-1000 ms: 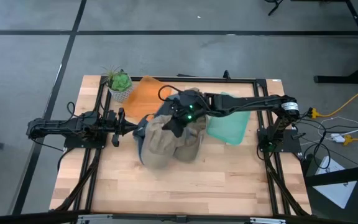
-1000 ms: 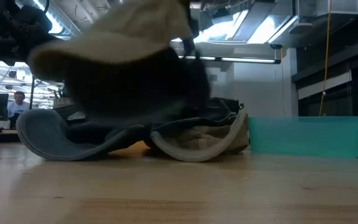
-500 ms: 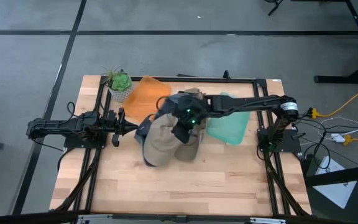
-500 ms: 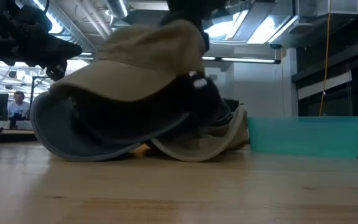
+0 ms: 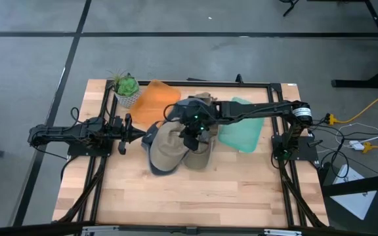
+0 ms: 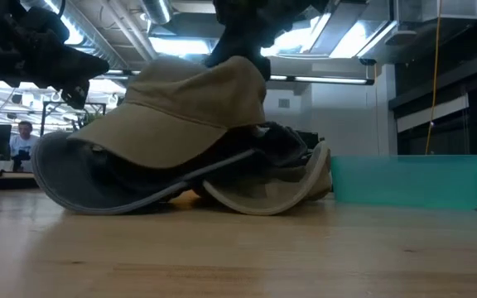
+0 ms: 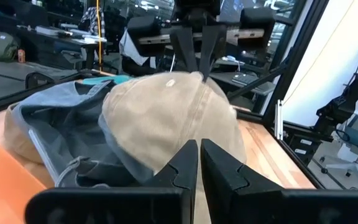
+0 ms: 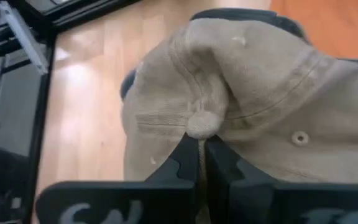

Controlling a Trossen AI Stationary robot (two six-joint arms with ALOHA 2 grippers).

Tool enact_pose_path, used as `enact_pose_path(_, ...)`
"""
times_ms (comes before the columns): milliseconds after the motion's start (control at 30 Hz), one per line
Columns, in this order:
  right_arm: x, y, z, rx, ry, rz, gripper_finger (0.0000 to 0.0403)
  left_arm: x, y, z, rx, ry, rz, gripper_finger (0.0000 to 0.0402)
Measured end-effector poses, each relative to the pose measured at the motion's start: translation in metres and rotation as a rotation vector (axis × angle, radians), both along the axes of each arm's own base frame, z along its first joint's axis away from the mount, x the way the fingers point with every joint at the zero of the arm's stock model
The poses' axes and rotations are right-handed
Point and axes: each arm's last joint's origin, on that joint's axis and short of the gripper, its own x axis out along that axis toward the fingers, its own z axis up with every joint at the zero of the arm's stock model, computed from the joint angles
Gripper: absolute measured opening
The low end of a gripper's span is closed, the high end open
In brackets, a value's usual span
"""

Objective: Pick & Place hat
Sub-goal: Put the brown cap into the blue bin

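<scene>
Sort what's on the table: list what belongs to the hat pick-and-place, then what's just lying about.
In the job:
- tan cotton cap, pinched at its crown
- right gripper, jaws shut on the cap
- teal plastic bin, perhaps a drop spot
- orange plastic bin, likewise

Lying about:
- small potted green plant
- left gripper, waiting shut
- other caps underneath

Bright overhead light, low view backlit — glare

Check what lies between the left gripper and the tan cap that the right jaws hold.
In the high view, only bare wooden table separates the left gripper from the pile's grey brim; the tan cloth baseball cap pinched by the right gripper lies just beyond.
</scene>
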Motion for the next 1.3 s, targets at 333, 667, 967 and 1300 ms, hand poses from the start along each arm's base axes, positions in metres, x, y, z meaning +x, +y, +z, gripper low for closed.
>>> enact_pose_path(333,0.0003,-0.0011,0.0003,0.003,0.002,-0.051,0.0055,0.0,0.0,0.0001,0.0,-0.001,0.0,0.0017)
enact_pose_path(667,0.0002,-0.0019,0.0006,0.001,0.002,-0.082,0.012,0.0,0.0,0.0001,0.0,-0.001,-0.001,0.0017)
enact_pose_path(967,0.0031,-0.0021,0.0043,0.0,-0.046,-0.081,0.014,0.0,0.0,0.0001,0.0,-0.001,-0.001,0.0017)
enact_pose_path(1300,0.0029,-0.0023,0.0042,-0.008,-0.044,-0.085,0.0039,0.0,-0.0001,0.0001,0.0,-0.001,-0.002,0.0017)
